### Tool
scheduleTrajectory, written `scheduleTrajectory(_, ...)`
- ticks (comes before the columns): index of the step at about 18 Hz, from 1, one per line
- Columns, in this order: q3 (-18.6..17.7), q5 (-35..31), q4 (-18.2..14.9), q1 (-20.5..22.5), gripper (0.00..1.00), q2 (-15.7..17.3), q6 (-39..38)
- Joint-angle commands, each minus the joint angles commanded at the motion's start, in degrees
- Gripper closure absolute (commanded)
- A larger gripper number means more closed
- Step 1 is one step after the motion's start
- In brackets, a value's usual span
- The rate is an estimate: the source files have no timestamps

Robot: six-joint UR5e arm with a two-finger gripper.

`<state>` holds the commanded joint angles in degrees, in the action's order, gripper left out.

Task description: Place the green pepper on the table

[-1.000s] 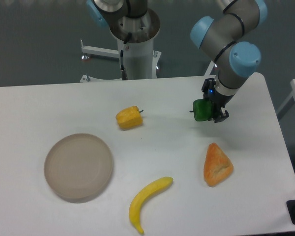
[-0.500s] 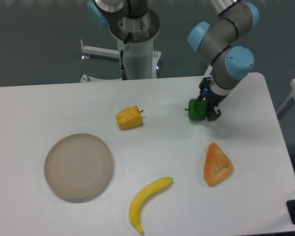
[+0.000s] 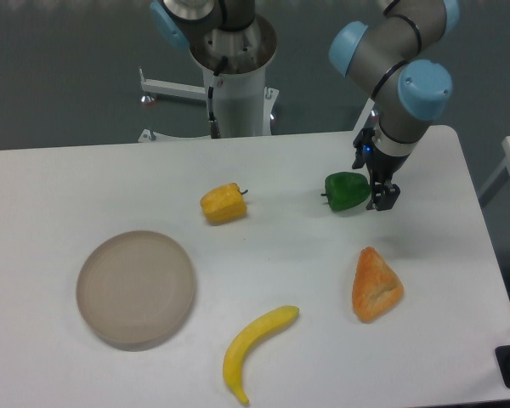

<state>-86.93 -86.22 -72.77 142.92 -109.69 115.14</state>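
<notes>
Nearest the camera a yellow banana (image 3: 257,349) lies curved on the white surface (image 3: 59,187). Beyond it sit a round beige plate (image 3: 135,288) on the left and an orange wedge-shaped pastry (image 3: 375,285) on the right, both well apart from everything else. Farther back a yellow pepper (image 3: 223,203) rests near the middle. To its right the green pepper (image 3: 346,190) lies on the surface, glossy, dark, lumpy, its short stem pointing left. The claw (image 3: 379,189) stands just beside its right side, released, fingers spread and not clamping it. Behind the surface rise a white robot base (image 3: 234,81) and a grey floor.
</notes>
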Motion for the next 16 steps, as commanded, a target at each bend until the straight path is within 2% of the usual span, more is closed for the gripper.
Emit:
scheduleTrajectory(3,3.07,-2.8,-1.84,-2.19,0.0,-1.23,-4.03)
scheduleTrajectory(5,5.88,-4.74,-3.07,-6.4,0.0,-2.89,-9.55)
scheduleTrajectory(7,8.26,-4.84,-3.16,-8.87,0.0,-4.74,-15.01)
scheduleTrajectory(9,9.58,-4.84,-3.34,-11.68,0.0,-4.84,-18.53)
scheduleTrajectory(11,9.76,-4.75,-3.34,-13.54,0.0,-4.4,-18.9)
scheduleTrajectory(16,9.33,-4.22,-3.34,-14.86,0.0,-4.04,-23.9)
